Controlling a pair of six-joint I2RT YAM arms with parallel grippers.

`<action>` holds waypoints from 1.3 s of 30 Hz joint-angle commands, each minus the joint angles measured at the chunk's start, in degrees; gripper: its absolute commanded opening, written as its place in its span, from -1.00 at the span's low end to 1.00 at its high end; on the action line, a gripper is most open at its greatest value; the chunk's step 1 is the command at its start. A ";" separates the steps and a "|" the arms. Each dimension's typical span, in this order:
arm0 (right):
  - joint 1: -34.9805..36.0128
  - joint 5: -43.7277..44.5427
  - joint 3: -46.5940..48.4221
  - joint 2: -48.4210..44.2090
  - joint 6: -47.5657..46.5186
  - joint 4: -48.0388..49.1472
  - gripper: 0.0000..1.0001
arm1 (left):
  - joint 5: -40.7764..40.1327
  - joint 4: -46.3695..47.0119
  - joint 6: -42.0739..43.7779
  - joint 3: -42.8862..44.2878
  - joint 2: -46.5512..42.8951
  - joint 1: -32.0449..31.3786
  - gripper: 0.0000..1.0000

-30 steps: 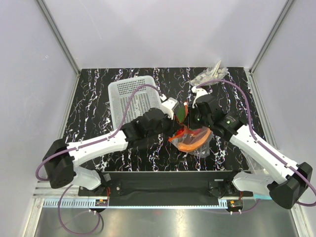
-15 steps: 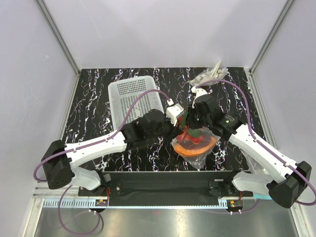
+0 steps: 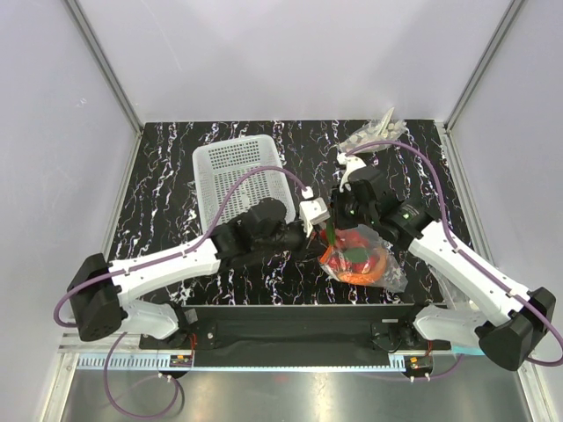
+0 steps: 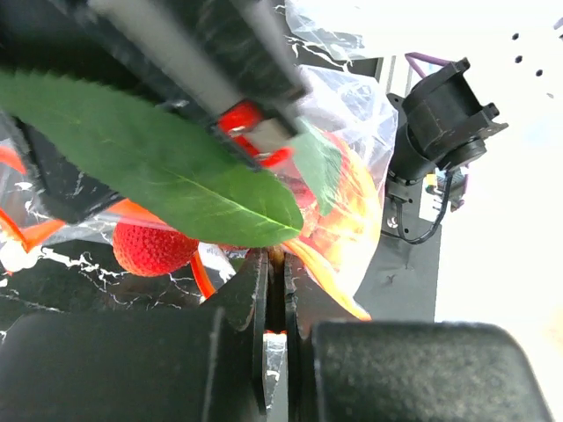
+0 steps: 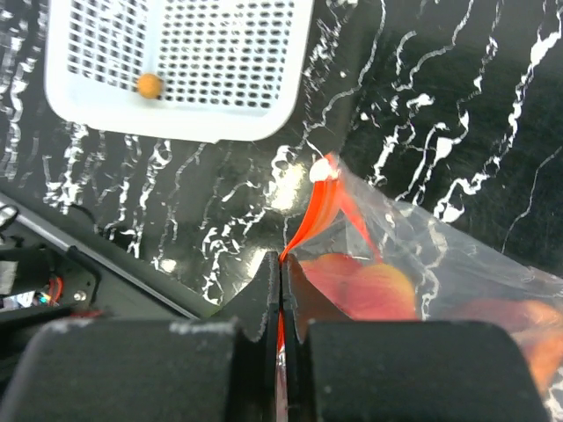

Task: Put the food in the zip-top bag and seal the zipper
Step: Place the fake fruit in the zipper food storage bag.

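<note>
The zip-top bag hangs above the black marbled table between the arms, clear plastic with the food inside. A red berry-like piece, a big green leaf and orange-red pieces show through it. My left gripper is shut on the bag's mouth edge at its left side. Just behind it my right gripper is shut on the orange-red zipper, which runs up out of the jaws.
A white lattice basket stands at the back left of the bag, with one small orange ball in it. A greyish clear plastic wad lies at the back right. A black bar runs along the near edge.
The left gripper has swung right and nearer, drawing away from the right gripper. The bag has shifted right and settled lower, and its wide orange mouth has drawn narrower.
</note>
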 commanded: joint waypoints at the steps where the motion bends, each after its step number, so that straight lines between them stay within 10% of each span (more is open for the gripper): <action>1: -0.04 -2.80 1.98 -3.89 -0.91 6.01 -1.00 | 0.81 7.37 0.07 2.94 1.94 -0.65 -1.00; 16: -0.04 -5.36 -4.26 -12.25 -1.35 5.75 -1.00 | -5.46 22.58 -13.81 0.12 5.64 7.61 -1.00; 39: -0.39 6.34 -4.26 -5.74 1.03 3.28 -1.00 | -20.04 7.81 13.69 5.14 -3.50 -7.15 -1.00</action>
